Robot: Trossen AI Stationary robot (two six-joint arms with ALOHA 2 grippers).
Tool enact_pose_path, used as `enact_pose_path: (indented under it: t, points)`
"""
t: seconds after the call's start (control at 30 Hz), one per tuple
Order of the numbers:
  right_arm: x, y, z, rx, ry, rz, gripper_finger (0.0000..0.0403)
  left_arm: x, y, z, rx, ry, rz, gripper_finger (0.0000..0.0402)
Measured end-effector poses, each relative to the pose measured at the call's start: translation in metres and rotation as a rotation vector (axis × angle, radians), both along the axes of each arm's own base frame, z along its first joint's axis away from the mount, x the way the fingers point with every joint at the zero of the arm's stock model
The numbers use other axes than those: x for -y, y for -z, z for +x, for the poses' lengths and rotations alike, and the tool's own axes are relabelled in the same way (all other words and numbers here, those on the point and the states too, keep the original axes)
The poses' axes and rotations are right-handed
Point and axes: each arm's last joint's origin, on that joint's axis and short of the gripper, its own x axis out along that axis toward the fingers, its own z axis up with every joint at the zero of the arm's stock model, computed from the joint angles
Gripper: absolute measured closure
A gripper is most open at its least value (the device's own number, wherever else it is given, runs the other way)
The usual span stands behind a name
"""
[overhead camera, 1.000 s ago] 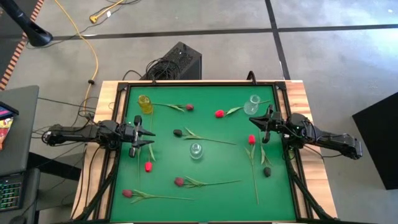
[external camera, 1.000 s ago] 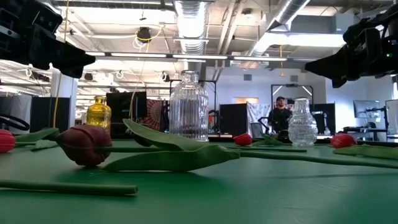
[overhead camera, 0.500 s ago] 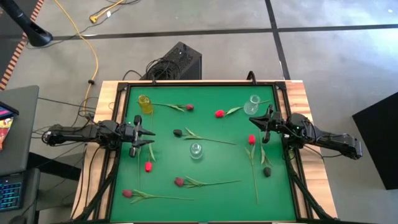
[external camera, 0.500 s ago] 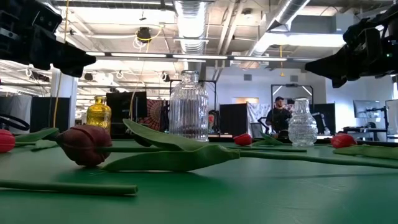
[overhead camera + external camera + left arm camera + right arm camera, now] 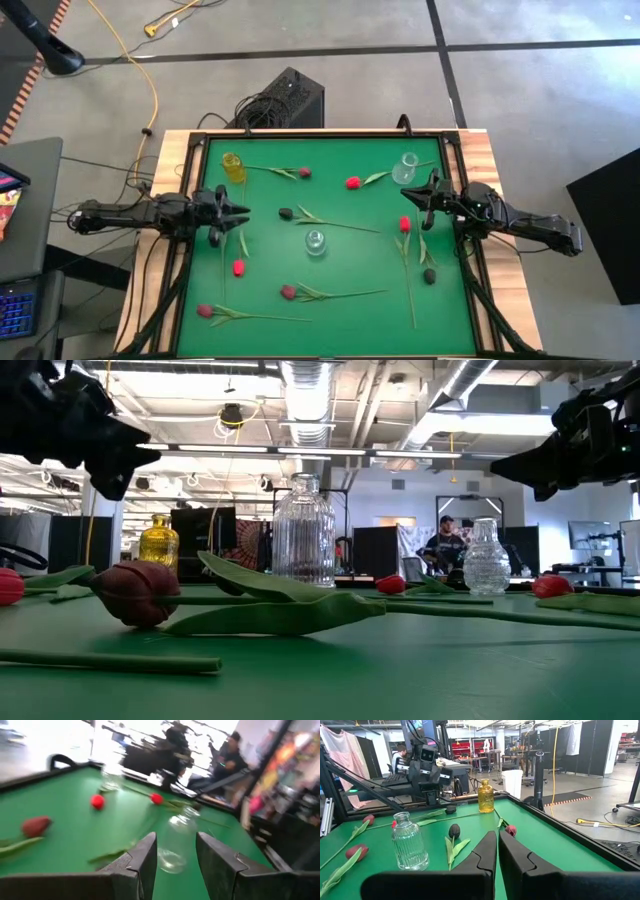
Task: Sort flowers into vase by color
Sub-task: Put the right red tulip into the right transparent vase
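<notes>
Tulips lie flat and scattered on the green mat (image 5: 340,310): red heads (image 5: 353,183), (image 5: 404,224), (image 5: 238,267), (image 5: 204,311), crimson ones (image 5: 304,172), (image 5: 288,291), near-black ones (image 5: 286,213), (image 5: 429,276). A yellow vase (image 5: 233,167), a clear round vase (image 5: 406,168) and a clear ribbed vase (image 5: 315,242) stand upright. My left gripper (image 5: 240,212) hovers open above the mat's left part, pointing toward the ribbed vase (image 5: 175,842). My right gripper (image 5: 410,197) hovers shut above the right part, near the red tulip.
A black frame (image 5: 196,180) borders the mat, with wooden table edges (image 5: 500,250) outside it. Long green stems (image 5: 345,226) cross the mat's middle and right part (image 5: 410,290). A crimson tulip lies between the ribbed vase and the near edge. A person (image 5: 448,545) sits in the room behind.
My left gripper has turned about its wrist while staying above the mat's left part; its fingers, earlier spread toward near and far, now look narrow from above. The right arm and all flowers have kept still.
</notes>
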Motion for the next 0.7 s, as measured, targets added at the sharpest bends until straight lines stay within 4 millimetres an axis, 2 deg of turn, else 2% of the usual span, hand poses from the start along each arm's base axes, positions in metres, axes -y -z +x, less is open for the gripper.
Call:
enact_pose_path:
  t: [0.1,0.4,0.7]
  points:
    - [0.000,0.000,0.000,0.000,0.000,0.000,0.0356,-0.002,0.000,0.000,0.004,-0.071,-0.007,0.0278]
    - [0.000,0.000,0.000,0.000,0.000,0.000,0.0356,-0.003,-0.018,-0.001,0.178,-0.089,0.047,0.0278]
    - [0.000,-0.004,0.000,0.057,0.001,0.040,0.0356,-0.004,-0.024,0.008,0.198,-0.158,0.095,0.0278]
